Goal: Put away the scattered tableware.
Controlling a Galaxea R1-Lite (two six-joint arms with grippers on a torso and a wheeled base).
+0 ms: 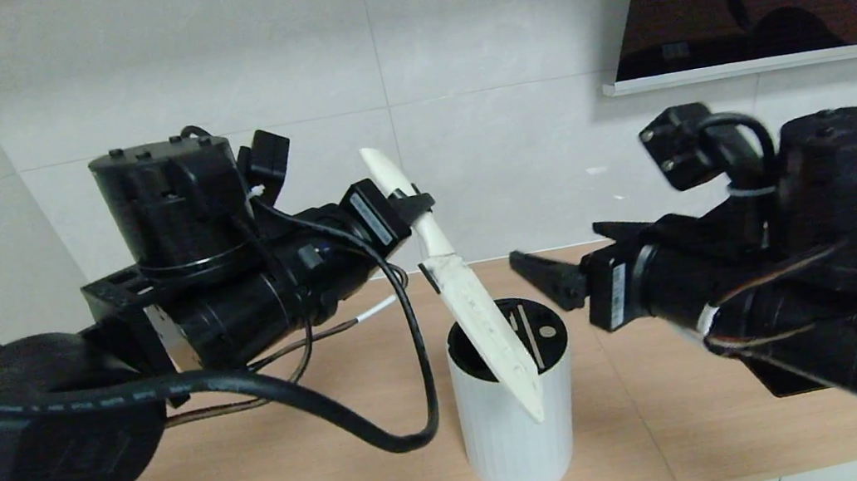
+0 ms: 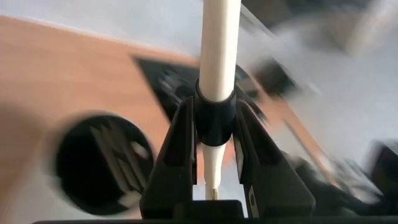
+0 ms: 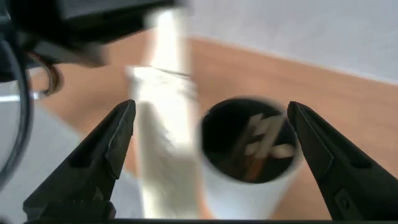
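Above the white holder [image 1: 501, 457], left fingers [image 1: 411, 208] clamp a tilted white knife [image 1: 478, 309]; right fingers [image 1: 547, 278] gape nearby.

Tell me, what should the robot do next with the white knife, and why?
Probably nudge the left gripper toward the back wall a little before lowering. It is shut on the white knife, blade down, but the tip seems to hang in front of the side of the white holder, not over its dark opening, where the slots are empty.
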